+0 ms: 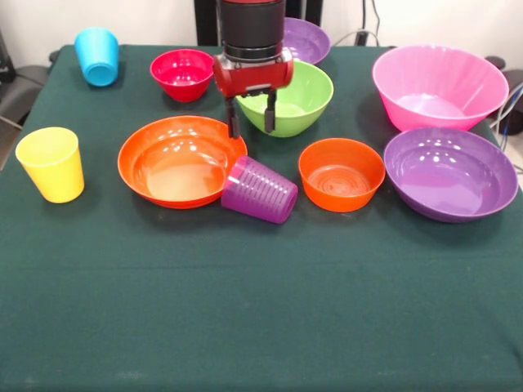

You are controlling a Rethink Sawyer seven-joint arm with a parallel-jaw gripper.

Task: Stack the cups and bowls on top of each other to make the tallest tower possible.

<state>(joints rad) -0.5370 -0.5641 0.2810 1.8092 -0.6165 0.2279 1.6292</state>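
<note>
My gripper (pixel 252 124) hangs open and empty over the gap between the wide orange bowl (pixel 181 161) and the green bowl (pixel 286 98), just above and behind the purple cup (pixel 260 190). The purple cup lies on its side against the wide orange bowl's rim. The yellow cup (pixel 51 163) stands upright at the left. The blue cup (pixel 97 55) sits at the far left. The small red bowl (pixel 182 73), small orange bowl (pixel 341 173), pink bowl (pixel 439 86), a near purple bowl (pixel 451 172) and a far purple bowl (pixel 306 39) all sit apart. No tower stands.
Everything rests on a dark green tablecloth (pixel 245 310). The robot pedestal is at the table's far side, behind the arm. Cables lie off the table's far right.
</note>
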